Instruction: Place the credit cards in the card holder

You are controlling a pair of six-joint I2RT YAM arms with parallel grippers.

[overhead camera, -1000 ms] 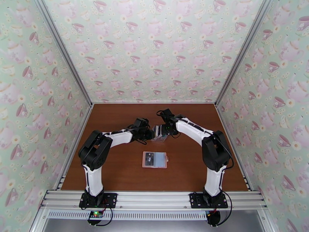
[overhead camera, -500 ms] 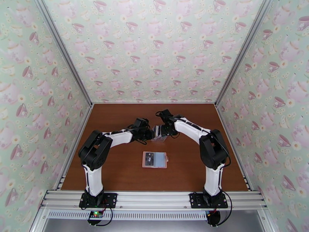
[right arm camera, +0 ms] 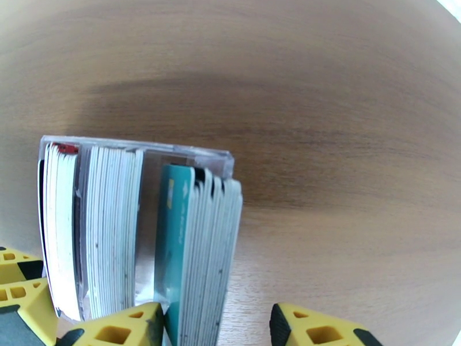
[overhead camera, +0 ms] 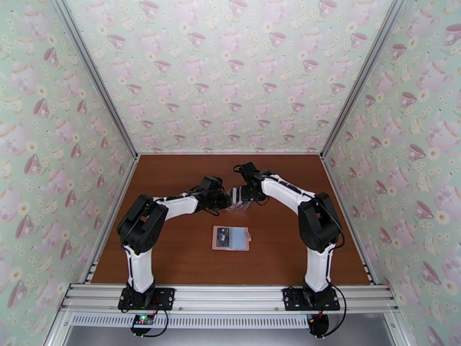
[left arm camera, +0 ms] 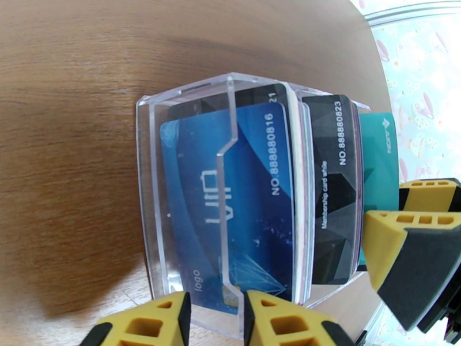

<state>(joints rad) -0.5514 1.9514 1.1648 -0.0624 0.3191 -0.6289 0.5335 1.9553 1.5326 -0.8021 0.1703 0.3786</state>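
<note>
Yellow fingers (left arm camera: 147, 324) of the left gripper (left arm camera: 218, 311) stand close together at the near end of a clear slotted plastic rack (left arm camera: 148, 197), with the rack's notched front wall pinched between them. Behind that wall a blue credit card (left arm camera: 253, 191) stands on edge, then a black one (left arm camera: 331, 185), then a teal one (left arm camera: 377, 157). From the right wrist, the right gripper (right arm camera: 216, 319) has its fingers (right arm camera: 124, 327) apart, straddling a pack of cards fronted by that teal card (right arm camera: 173, 237). One finger is right against the teal face, and the other stands off from the far side of the pack. Two more bundles of white-edged cards (right arm camera: 109, 226) fill the rack's middle and other end. From above, both arms meet over the rack (overhead camera: 238, 199) at the middle of the brown wooden table (overhead camera: 173, 260). The small dusty-pink card holder (overhead camera: 230, 238) lies flat on the table, well apart from the rack and nearer the arm bases, with a grey-blue face showing inside its pink border.
</note>
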